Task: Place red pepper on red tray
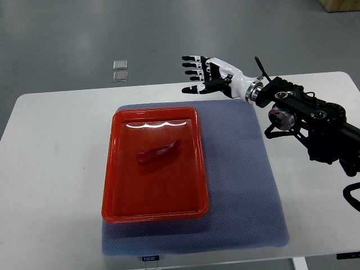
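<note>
Right hand (209,75) raised past the far edge of the blue mat (242,169), fingers spread, holding nothing — well apart from the red tray (112,185). Red pepper (158,151) lies inside tray, near centre, slightly tilted — tray sits on mat, white table (50,169) beneath

You have almost nothing to read here. The only print sits on a small dark tag (149,258) at the near edge of the blue-grey mat (247,180), just below the red tray (112,169). It carries a short light-coloured word, but the letters are too small and blurred for you to make out with any certainty. Another dark tag (347,256) shows at the near right edge of the white table (50,157), and its marking is just as unreadable. No other label, number or sign can be read anywhere in the view.
</note>
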You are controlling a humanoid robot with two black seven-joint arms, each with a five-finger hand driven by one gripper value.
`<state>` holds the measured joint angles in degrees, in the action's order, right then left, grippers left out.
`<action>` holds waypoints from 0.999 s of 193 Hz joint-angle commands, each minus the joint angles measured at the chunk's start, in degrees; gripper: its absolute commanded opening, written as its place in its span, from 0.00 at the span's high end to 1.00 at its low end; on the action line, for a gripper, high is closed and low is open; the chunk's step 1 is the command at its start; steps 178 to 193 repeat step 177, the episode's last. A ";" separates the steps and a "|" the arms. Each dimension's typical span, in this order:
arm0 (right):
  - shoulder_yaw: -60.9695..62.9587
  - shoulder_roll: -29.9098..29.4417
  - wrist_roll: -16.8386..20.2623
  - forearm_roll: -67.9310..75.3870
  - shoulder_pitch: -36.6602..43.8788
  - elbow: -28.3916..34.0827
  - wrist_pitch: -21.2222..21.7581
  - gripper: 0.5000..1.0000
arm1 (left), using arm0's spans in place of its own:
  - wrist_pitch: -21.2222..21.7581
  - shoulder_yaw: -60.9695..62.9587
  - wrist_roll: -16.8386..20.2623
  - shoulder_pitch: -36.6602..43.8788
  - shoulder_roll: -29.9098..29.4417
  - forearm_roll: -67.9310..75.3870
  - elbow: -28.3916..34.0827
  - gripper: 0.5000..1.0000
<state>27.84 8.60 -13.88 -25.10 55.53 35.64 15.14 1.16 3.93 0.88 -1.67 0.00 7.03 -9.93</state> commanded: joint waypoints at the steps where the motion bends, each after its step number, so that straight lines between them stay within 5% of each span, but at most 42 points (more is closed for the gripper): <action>1: 2.56 -0.08 0.34 8.49 -1.91 -1.98 0.24 0.23 | -0.02 -0.06 0.00 0.00 0.00 0.00 0.00 0.00; 53: 4.59 0.36 9.39 27.82 -5.87 -2.50 3.05 0.21 | -0.02 0.02 0.00 0.00 0.00 0.00 0.00 0.00; 93: 4.85 2.38 9.66 37.58 -7.45 -3.03 5.77 0.17 | -0.02 0.02 0.00 0.00 0.00 0.00 0.09 0.00; 193: 4.68 3.26 9.04 35.39 -8.51 -3.47 7.27 0.17 | -0.02 -0.06 0.00 0.00 0.00 0.00 0.00 0.00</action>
